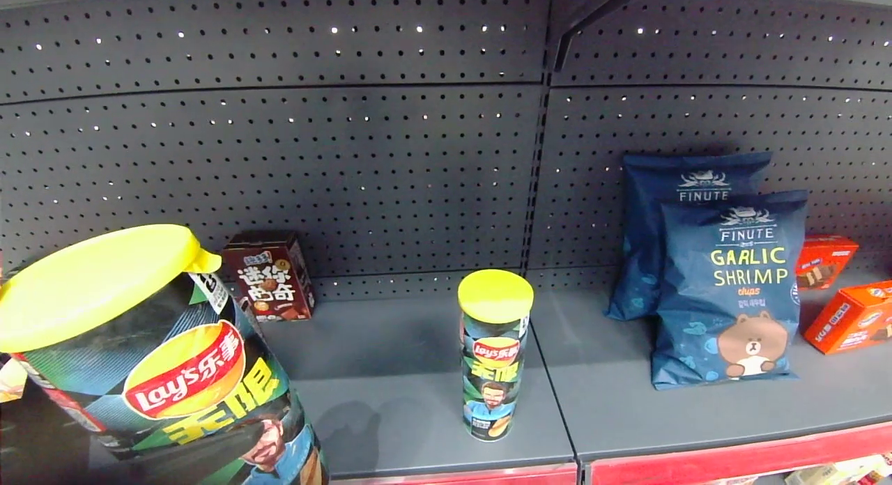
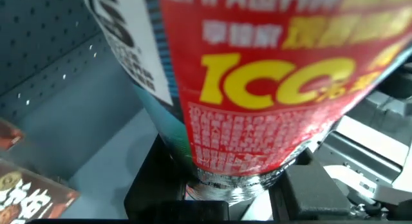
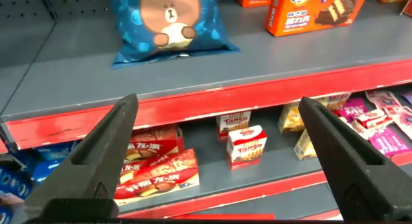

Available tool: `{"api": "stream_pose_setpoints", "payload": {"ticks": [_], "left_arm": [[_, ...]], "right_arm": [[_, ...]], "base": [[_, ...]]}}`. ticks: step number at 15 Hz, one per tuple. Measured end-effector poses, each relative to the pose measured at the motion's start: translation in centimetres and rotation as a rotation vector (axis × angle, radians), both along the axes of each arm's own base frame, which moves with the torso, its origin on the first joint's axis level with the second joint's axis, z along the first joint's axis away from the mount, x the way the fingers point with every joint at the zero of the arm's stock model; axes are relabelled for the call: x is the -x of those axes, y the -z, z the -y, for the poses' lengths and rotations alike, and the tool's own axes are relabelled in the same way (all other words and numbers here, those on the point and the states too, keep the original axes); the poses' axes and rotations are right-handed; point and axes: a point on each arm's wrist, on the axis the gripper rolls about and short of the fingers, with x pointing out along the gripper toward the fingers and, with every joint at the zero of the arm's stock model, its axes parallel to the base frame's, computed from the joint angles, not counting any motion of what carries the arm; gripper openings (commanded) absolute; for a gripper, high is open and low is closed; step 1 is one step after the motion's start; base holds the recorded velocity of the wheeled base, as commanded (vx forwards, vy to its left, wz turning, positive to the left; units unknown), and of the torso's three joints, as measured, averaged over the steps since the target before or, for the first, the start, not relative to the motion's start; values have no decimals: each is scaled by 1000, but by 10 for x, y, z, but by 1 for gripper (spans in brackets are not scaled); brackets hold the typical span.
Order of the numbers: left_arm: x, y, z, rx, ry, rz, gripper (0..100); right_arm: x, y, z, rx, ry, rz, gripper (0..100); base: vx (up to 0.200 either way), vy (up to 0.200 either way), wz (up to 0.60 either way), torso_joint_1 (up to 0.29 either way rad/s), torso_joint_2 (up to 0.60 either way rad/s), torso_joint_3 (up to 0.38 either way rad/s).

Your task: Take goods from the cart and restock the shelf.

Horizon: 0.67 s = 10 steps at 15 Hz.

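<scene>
— left fingers (image 2: 149, 185) hold one chip can (image 2: 257, 89) by its bottom end. it is tilted, over the left part of the shelf (image 1: 418, 359). right fingers (image 3: 103, 153) are wide apart and hold nothing.
— how many cans?
— two. the other can (image 1: 493, 356) stands on the shelf, in the middle. both have yellow lids on.
— what else?
— two blue bags: the front bag (image 1: 728, 290) leans on the back bag (image 1: 669, 185). two orange boxes (image 1: 847, 318) sit beside them. one brown box (image 1: 268, 276) is at the back.
</scene>
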Motion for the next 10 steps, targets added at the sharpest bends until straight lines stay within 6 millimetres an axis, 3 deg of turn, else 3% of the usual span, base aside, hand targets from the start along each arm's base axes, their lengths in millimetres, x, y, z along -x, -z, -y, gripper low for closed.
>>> {"api": "stream_pose_setpoints", "payload": {"ticks": [5,10], "left_arm": [[-17,2,4,-3,-37,5,0],[-66,3,20,41,-56,66,0]], "right_arm": [[0,0,0,-1,0,1,100],[0,0,0,0,2,0,100]], "base": [[0,0,0,0,0,0],[0,0,0,0,0,0]]}}
